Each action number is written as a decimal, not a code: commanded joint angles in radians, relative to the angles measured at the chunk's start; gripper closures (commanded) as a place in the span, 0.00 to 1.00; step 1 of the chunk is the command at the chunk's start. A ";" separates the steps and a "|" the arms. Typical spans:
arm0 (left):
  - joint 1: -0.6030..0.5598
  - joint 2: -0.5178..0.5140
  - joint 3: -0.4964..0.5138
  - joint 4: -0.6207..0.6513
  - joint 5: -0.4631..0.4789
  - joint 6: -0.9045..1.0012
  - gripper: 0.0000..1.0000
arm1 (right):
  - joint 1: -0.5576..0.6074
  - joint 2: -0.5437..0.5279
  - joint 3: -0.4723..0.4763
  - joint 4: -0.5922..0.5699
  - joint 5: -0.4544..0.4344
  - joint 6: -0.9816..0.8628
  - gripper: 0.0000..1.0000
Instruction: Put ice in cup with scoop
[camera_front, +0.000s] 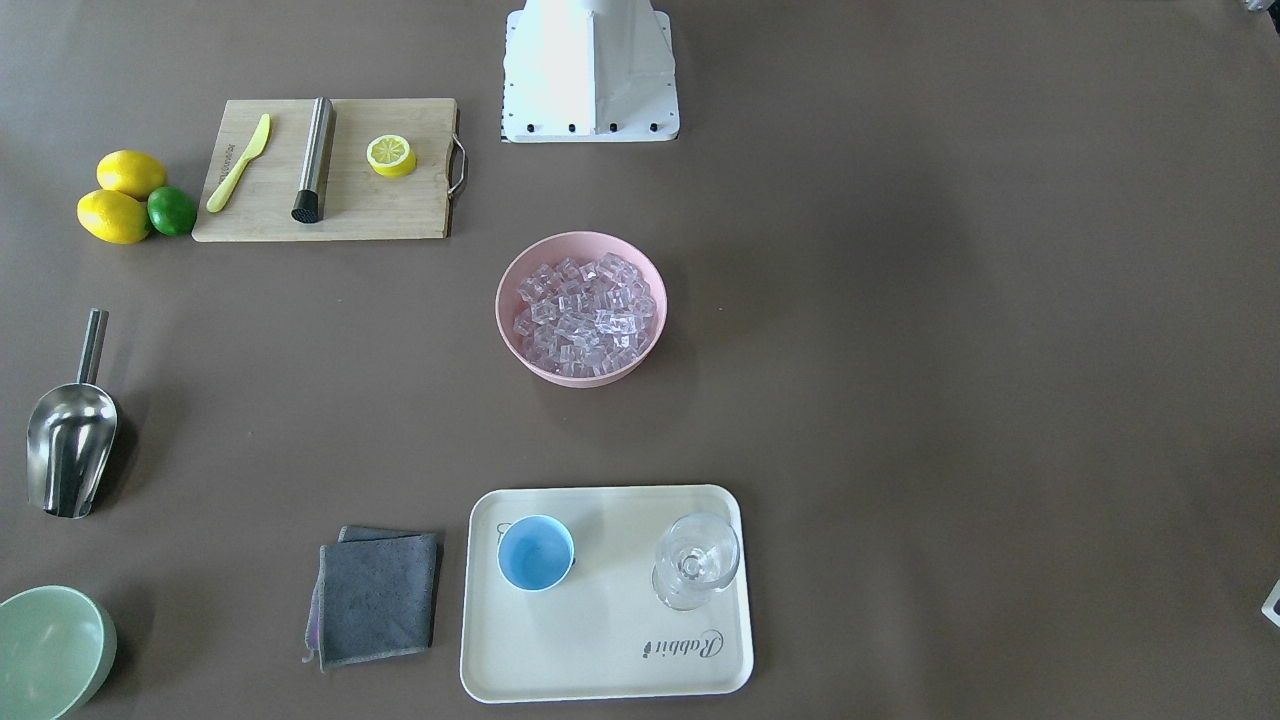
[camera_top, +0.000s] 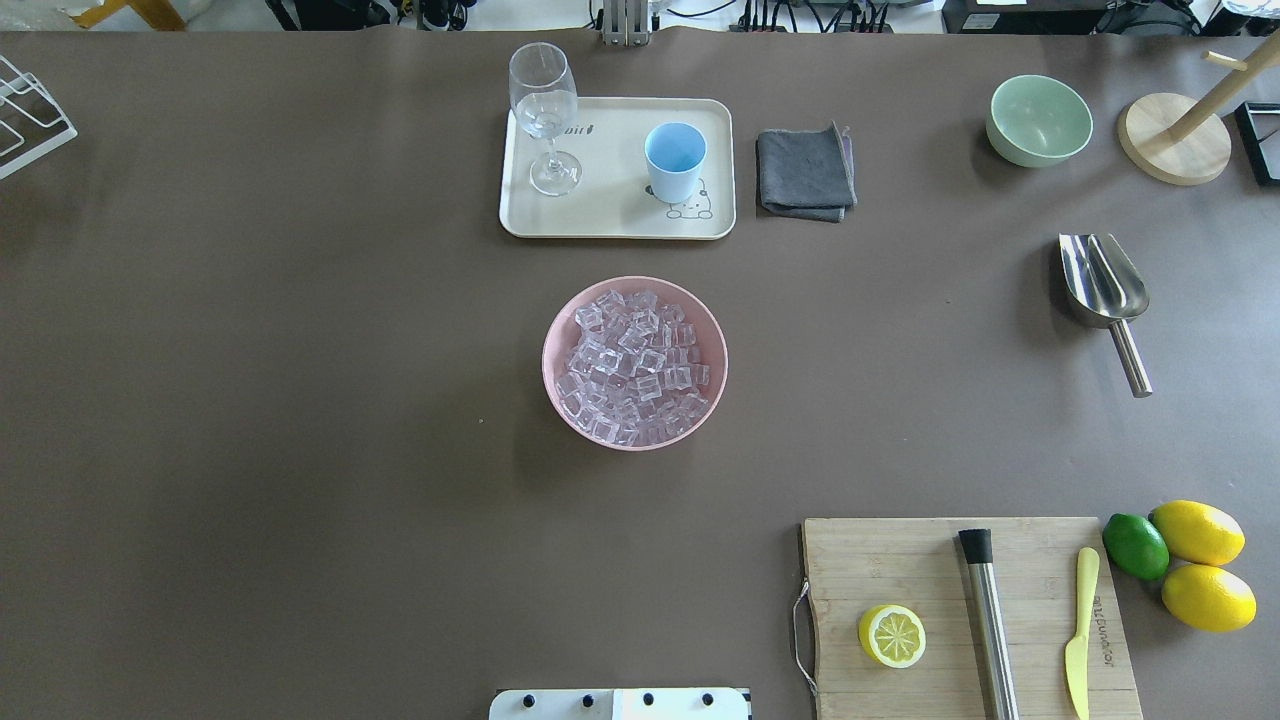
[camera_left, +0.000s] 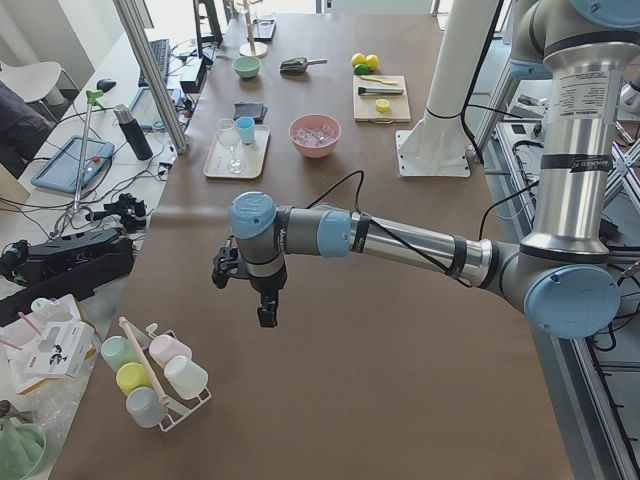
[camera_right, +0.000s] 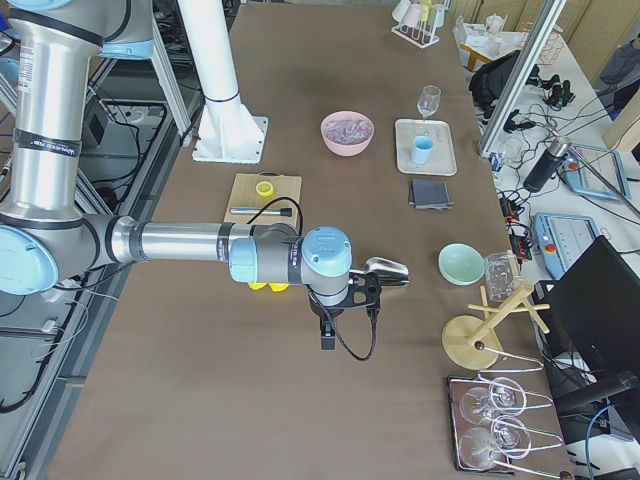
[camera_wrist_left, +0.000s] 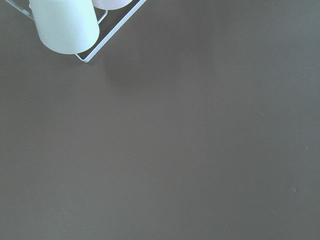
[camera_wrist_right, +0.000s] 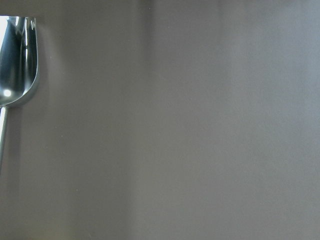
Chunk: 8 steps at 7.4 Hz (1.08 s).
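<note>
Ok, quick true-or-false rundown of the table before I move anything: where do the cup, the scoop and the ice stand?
1. The cup is empty. True.
2. The scoop lies inside the pink bowl. False: it lies on the bare table, well apart from the bowl.
3. The ice is piled in the pink bowl. True.
4. The cup shares a tray with a stemmed glass. True.
5. The grey cloth lies on the tray. False: it lies on the table beside the tray.
</note>
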 joint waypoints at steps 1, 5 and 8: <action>-0.039 0.040 0.007 0.000 0.003 0.115 0.01 | 0.011 -0.020 -0.002 0.001 0.009 0.019 0.00; -0.043 0.051 -0.002 0.000 0.001 0.120 0.01 | 0.011 -0.017 0.006 0.003 0.012 0.019 0.00; 0.070 0.035 -0.054 -0.009 -0.002 0.122 0.01 | 0.010 -0.022 0.036 0.009 0.012 0.063 0.00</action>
